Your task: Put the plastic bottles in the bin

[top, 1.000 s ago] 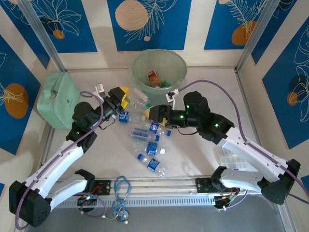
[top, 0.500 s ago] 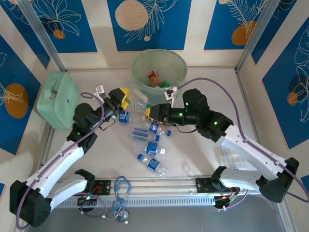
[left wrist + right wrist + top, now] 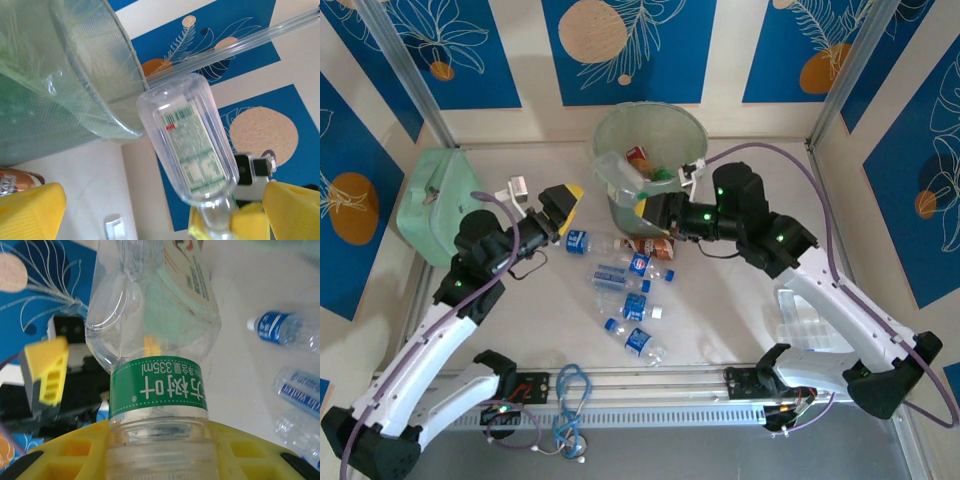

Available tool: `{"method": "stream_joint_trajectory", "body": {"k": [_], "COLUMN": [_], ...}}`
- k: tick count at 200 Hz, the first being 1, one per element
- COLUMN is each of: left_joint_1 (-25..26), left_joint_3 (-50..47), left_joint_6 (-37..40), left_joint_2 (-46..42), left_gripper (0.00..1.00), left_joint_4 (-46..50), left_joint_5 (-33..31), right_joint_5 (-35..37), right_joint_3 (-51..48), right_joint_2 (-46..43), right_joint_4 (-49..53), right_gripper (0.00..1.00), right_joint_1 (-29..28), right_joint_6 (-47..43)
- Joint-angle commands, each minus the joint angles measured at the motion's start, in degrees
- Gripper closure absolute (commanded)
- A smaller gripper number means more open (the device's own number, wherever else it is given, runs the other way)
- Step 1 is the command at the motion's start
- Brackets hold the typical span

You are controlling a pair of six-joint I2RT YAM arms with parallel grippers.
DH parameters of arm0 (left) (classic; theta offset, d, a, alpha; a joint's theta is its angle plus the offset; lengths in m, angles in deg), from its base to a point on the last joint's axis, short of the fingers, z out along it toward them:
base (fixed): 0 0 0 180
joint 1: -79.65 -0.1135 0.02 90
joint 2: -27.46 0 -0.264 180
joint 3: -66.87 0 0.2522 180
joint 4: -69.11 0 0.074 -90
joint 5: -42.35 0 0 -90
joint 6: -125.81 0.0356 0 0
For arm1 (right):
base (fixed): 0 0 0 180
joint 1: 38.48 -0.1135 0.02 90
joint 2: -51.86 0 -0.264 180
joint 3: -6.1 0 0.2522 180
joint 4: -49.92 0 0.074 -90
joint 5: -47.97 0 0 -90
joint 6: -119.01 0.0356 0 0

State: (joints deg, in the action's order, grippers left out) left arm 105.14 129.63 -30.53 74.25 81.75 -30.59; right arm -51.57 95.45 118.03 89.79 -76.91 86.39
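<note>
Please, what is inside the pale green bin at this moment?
Inside the bin lie a red-labelled bottle and a green bottle. The clear bottle held by the right claw covers the near left part, so anything beneath cannot be seen.

Translucent pale green plastic for the bin (image 3: 665, 118), finely textured, lined with crinkly glossy film. By its rim, a clear bottle (image 3: 150, 305) of smooth glossy plastic with a green label, held in the matt yellow ribbed plastic of the right tool (image 3: 160, 445). Nearer than the bin, crumpled clear plastic bottles (image 3: 625, 278) on a matt pale bench (image 3: 730, 300).
</note>
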Motion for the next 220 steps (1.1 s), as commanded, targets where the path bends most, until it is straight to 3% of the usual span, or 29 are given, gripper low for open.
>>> {"method": "stream_joint_trajectory", "body": {"k": [1,65,119,162,203,220], "left_joint_1": [-0.3,-0.3,-0.4,-0.4,-0.7,-0.9], "left_joint_3": [4.4,5.7,4.5,3.7,2.6,2.2], "left_joint_6": [10.0,14.4,15.6,16.2,15.8,15.7], "left_joint_2": [-0.7,1.1,1.6,2.0,2.3,2.3], "left_gripper": [0.0,0.03,0.06,0.07,0.07,0.07], "left_joint_4": [12.1,19.7,21.8,22.1,22.1,22.7], "left_joint_5": [-2.6,-1.8,-3.3,-4.0,-4.2,-4.7], "right_joint_5": [-2.2,-10.1,-13.3,-13.8,-13.2,-13.1], "right_joint_3": [4.9,17.5,24.7,28.7,30.8,30.9], "right_joint_2": [1.4,11.7,20.0,25.6,29.0,29.2], "right_joint_4": [3.1,8.0,9.7,11.1,12.2,12.2], "right_gripper": [0.64,0.64,0.64,0.63,0.38,0.32], "right_joint_1": [4.6,18.2,23.8,25.0,25.8,26.1], "right_joint_6": [-3.3,-5.9,-7.5,-8.3,-8.6,-8.4]}}
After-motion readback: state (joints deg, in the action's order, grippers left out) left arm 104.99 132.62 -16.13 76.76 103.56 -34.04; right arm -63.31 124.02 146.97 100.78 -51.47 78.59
